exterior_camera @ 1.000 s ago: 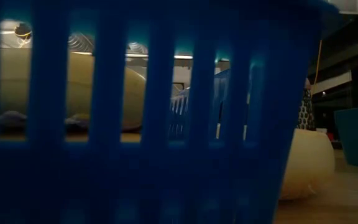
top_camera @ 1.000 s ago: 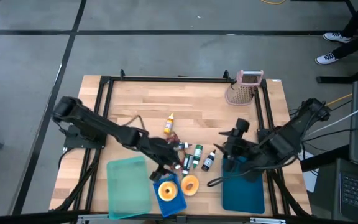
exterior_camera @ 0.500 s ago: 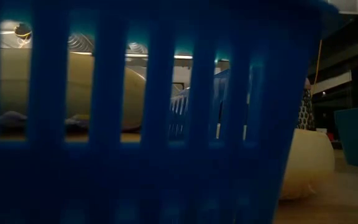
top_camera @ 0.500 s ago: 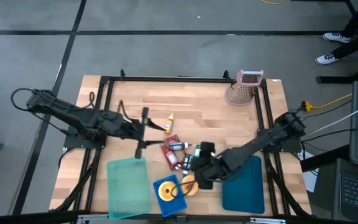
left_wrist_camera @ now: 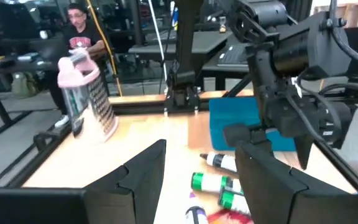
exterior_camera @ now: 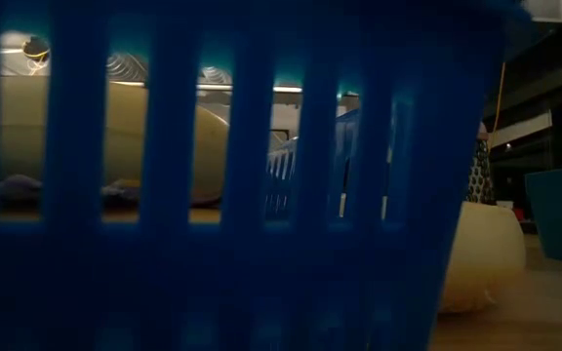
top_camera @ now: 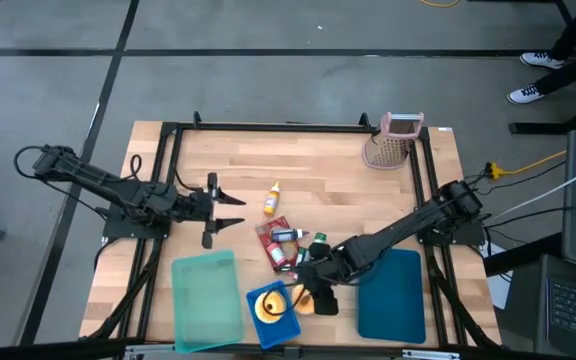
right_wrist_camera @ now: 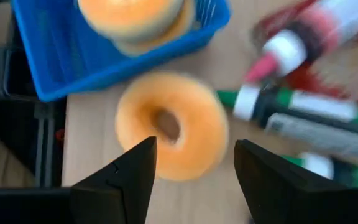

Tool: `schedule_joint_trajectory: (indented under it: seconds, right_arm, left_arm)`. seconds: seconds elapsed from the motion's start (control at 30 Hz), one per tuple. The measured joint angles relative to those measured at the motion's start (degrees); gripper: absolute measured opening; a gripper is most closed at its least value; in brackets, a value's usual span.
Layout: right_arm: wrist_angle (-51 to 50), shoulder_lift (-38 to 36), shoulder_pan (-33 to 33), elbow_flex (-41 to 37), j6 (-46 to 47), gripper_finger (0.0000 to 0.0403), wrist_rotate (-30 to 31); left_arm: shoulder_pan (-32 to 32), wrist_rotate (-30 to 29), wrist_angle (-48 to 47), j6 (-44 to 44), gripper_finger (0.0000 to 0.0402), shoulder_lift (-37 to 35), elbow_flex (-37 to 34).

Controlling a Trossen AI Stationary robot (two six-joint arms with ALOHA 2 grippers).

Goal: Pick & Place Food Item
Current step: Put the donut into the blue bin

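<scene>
The right gripper (top_camera: 320,293) is down low at the front of the table, fingers spread wide and holding nothing — right over the orange doughnut (right_wrist_camera: 171,126) that lies flat on the wood. From above that doughnut (top_camera: 306,297) is partly covered by the gripper, its left side still showing. Its wrist camera is smeared, but the ring and its hole read clearly between the two dark fingers (right_wrist_camera: 129,174).

Just beside the doughnut sits the blue basket (top_camera: 278,322), with two more orange doughnuts (top_camera: 268,305) already stacked inside it. The table-height camera gives almost nothing — the basket's slatted wall (exterior_camera: 232,195) fills it, with pale rounded shapes behind the slots that I can't make out.

Over on the left, the left gripper (top_camera: 236,205) hangs well back from the food, fingers spread apart, empty. Past its fingers (left_wrist_camera: 135,177) you catch green-capped bottles (left_wrist_camera: 213,183) on the wood, cut off at the frame's bottom edge, and the pink-handled grater (left_wrist_camera: 87,93) standing upright.

Mid-table there's a clutter: a red packet (top_camera: 273,245), green-capped bottles (top_camera: 314,255), a small yellow bottle (top_camera: 271,198). A teal lid (top_camera: 206,300) lies left of the basket, a darker teal bin (top_camera: 393,305) to the right, partly under the right arm. The grater (top_camera: 390,140) stands at the far right corner.
</scene>
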Motion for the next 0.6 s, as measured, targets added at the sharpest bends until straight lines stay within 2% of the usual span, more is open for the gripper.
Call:
schedule_joint_trajectory:
  seconds: [0.33, 0.6]
  right_arm:
    - [13.61, -0.02, -2.63, -11.08, 2.96, 0.0212, -0.89]
    - [21.04, -0.02, -2.97, -14.35, 5.85, 0.0212, -5.17]
  left_arm:
    - [0.0, -0.3, 1.53, 0.38, 0.019, -0.27, -0.42]
    - [-0.02, -0.26, 1.36, -0.04, 0.019, -0.23, -0.43]
